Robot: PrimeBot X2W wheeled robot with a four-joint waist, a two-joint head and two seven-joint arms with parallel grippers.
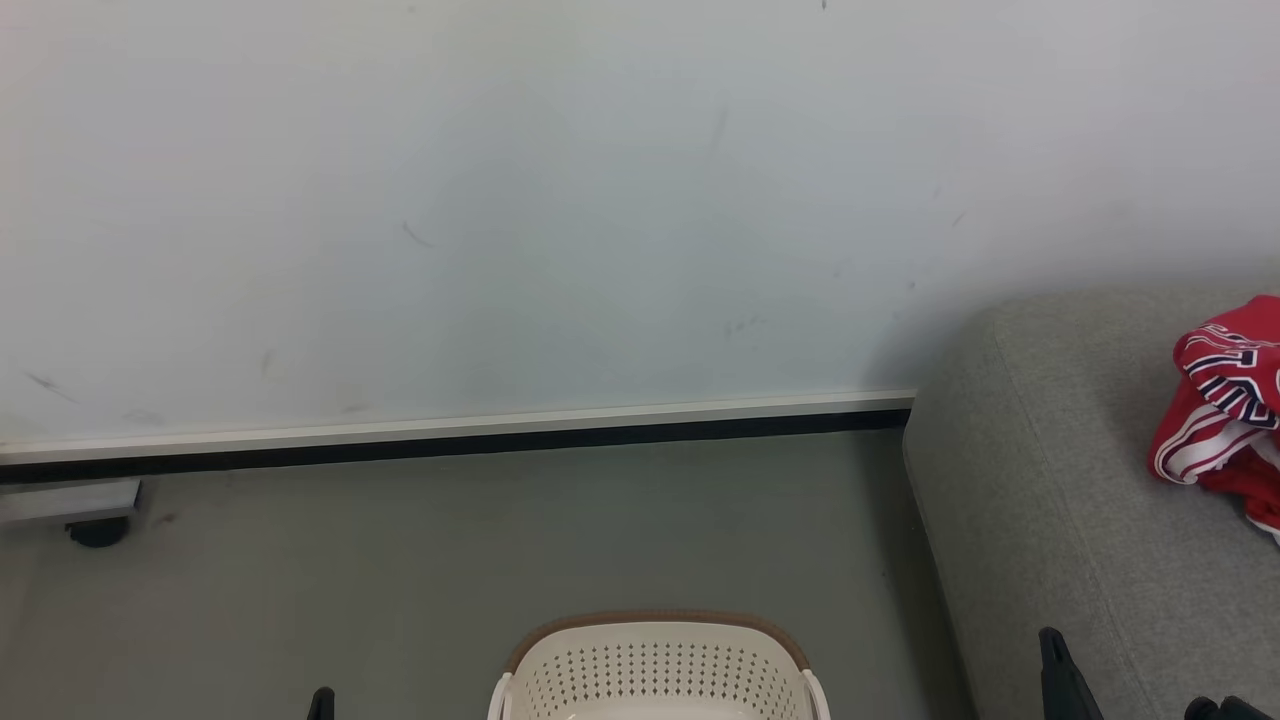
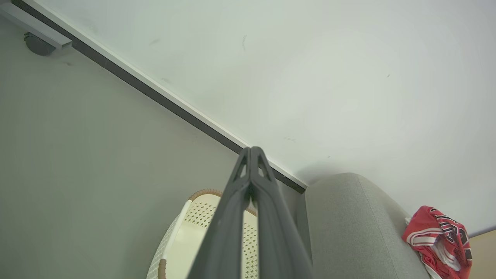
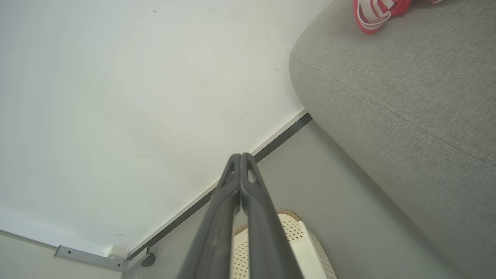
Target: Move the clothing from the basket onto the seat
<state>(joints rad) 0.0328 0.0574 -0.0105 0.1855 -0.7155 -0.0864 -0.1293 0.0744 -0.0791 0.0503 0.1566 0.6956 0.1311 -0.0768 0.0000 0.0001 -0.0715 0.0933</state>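
With fingers together and empty on the left gripper (image 2: 251, 155) and right gripper (image 3: 241, 159), a garment hidden deep in the basket (image 1: 655, 660) could be missed.

You had one basket (image 1: 655, 665), one seat (image 1: 1050, 480) and one bundle of red clothing (image 1: 1225, 410); you could not tell how many garments were in that bundle. You had two grippers, the left gripper (image 2: 251, 152) and the right gripper (image 3: 241, 157), and one black caster (image 1: 97, 532).
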